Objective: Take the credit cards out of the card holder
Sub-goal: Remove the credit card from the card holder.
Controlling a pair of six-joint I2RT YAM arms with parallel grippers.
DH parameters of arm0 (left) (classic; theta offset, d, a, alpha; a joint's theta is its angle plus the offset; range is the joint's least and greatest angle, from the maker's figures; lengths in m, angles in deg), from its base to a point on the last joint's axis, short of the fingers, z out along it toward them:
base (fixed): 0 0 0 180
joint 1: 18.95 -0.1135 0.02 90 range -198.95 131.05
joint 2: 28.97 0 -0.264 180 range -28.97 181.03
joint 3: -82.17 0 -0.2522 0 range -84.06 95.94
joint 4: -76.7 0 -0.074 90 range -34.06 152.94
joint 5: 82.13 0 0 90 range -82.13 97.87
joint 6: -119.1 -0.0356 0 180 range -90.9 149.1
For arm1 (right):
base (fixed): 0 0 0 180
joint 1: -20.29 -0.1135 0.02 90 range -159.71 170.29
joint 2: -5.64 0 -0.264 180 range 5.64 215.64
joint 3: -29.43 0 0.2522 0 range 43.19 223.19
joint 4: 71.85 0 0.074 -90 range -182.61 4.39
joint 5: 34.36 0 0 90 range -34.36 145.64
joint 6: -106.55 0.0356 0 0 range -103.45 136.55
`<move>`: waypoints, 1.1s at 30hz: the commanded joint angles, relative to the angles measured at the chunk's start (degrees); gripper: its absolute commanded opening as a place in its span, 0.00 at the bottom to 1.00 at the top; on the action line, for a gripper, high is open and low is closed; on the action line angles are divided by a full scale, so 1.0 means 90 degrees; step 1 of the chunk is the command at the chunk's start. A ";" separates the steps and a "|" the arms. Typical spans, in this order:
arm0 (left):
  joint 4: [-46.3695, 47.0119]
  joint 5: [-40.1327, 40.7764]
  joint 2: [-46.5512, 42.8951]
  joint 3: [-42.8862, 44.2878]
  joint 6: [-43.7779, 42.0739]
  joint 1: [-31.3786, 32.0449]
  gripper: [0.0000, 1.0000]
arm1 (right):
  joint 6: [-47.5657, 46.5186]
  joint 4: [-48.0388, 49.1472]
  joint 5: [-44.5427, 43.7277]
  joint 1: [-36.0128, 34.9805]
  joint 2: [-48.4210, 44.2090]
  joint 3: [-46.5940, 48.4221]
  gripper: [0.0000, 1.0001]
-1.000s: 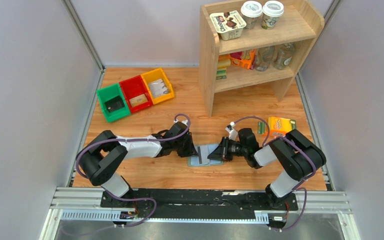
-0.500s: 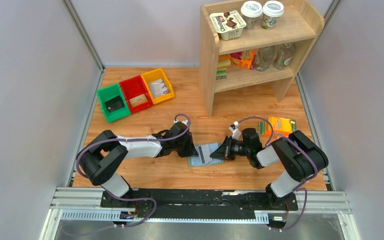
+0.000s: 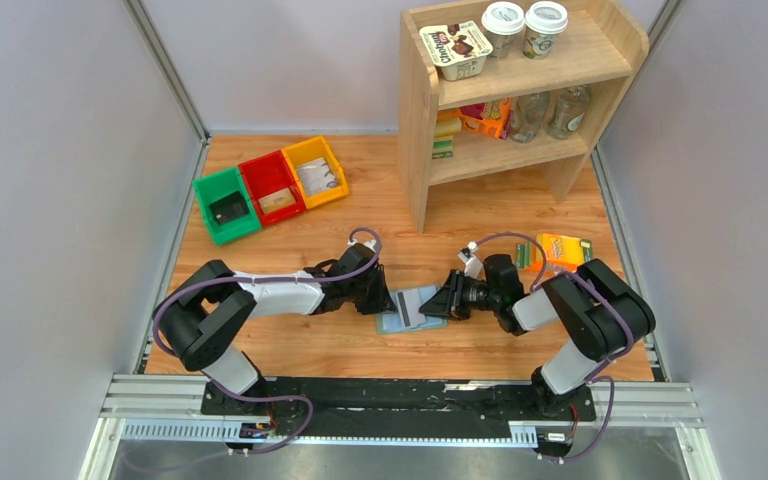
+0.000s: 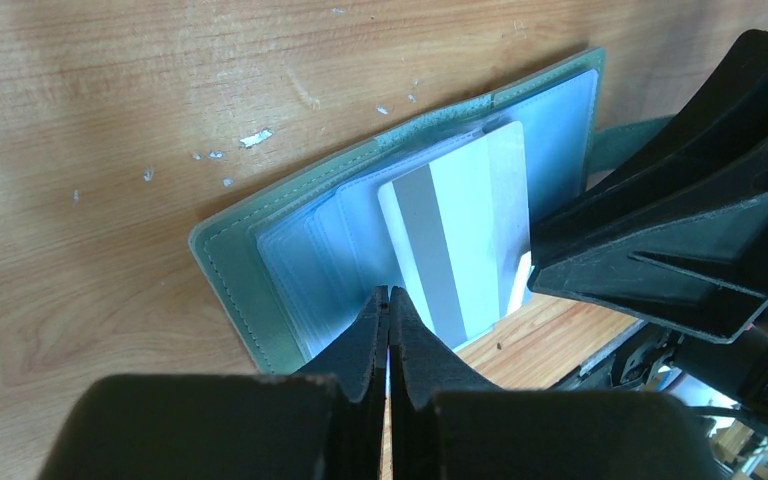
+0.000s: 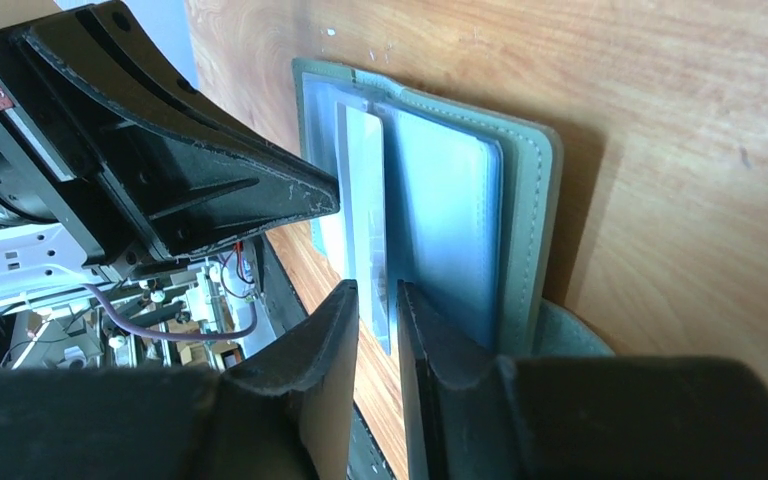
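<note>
Top view: I see the card holder (image 3: 407,309) lying open, left gripper (image 3: 385,300) and right gripper (image 3: 430,308) at either side; left wrist — fingers pressed together at the holder's edge; right wrist — fingers slightly open at the edge of a credit card (image 5: 365,200) over the holder's panel.

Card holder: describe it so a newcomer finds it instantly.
On the wooden table, go to the near middle. There, between the left claw and the right claw, lies the card holder, open flat. It alone is grey-green with pale blue sleeves and a striped white card sticking out, unlike the orange carton nearby.
</note>
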 commanded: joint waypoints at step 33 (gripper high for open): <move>-0.1159 0.0237 -0.0342 0.0495 -0.0252 -0.0078 0.16 | -0.1870 -0.4839 -0.1364 0.0539 -0.2847 0.0957 0.00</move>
